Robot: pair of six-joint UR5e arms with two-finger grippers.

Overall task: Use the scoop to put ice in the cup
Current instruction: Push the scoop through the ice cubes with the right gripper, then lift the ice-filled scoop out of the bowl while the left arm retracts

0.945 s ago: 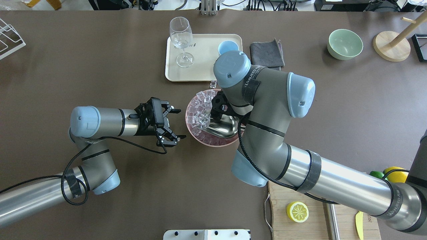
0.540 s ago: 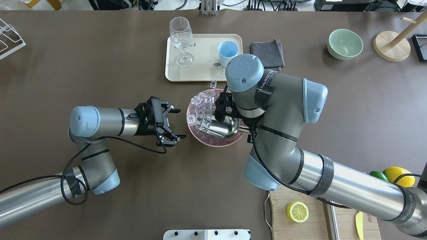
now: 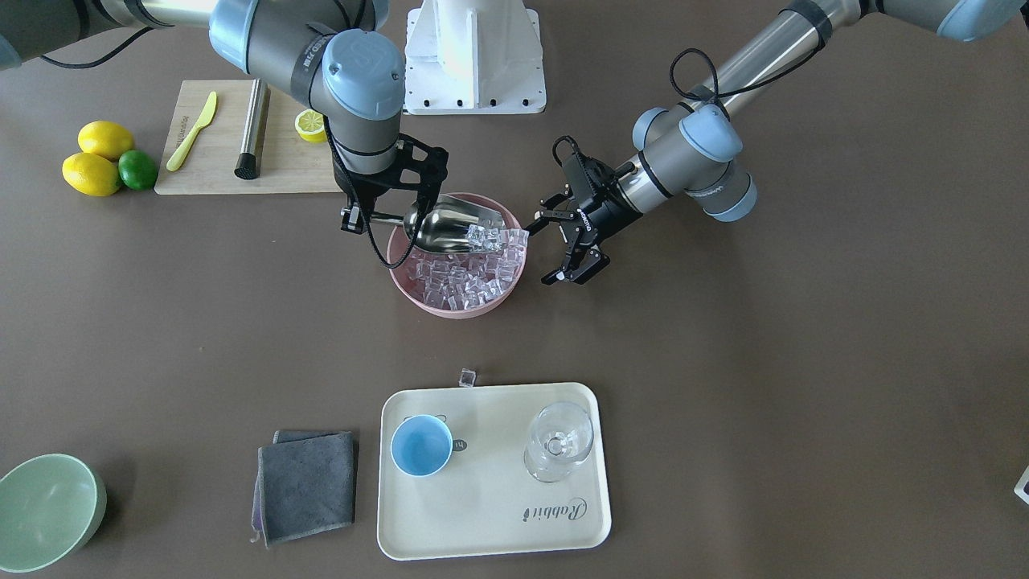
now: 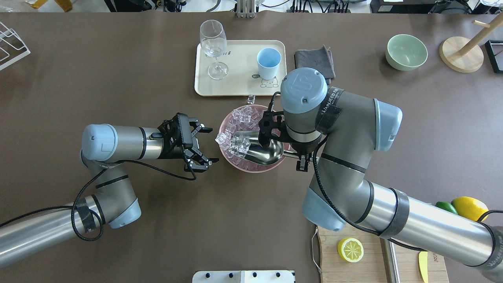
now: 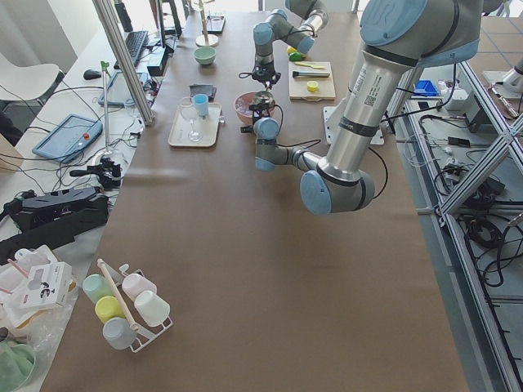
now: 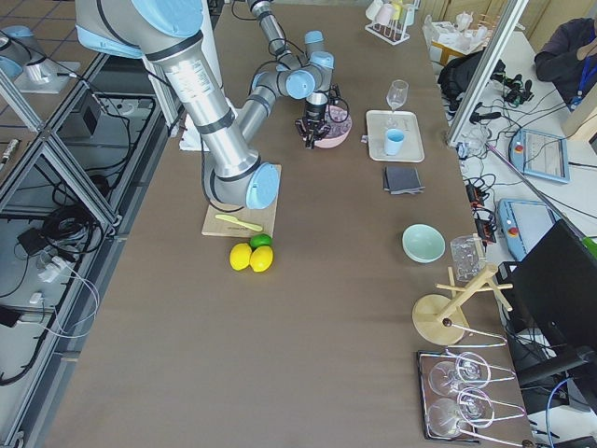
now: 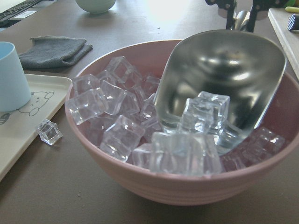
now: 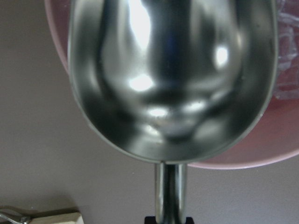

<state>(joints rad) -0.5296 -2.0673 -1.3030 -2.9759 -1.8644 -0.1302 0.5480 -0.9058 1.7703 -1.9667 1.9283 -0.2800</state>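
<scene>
The right hand pinches the scoop by its handle over the pink bowl, ice perched at its open lip, so any forward tilt could spill cubes short of the cup beyond the bowl; the left hand hovers spread and empty beside the bowl.

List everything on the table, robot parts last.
tray: one, cream, far side
pink bowl: one, pink, table centre
scoop: one, steel, in bowl
ice: many, clear, in bowl and scoop; one loose beside tray
cup: one, light blue, on tray
wine glass: one, clear, on tray
cloth: one, grey, beside tray
green bowl: one, pale green, far right
cutting board: one, wooden, near right
lemons: two whole, one half, yellow, at board
lime: one, green, beside lemons
knife: one, yellow, on board
rod: one, steel, on board
left tool: open, beside bowl
right tool: shut on scoop handle
</scene>
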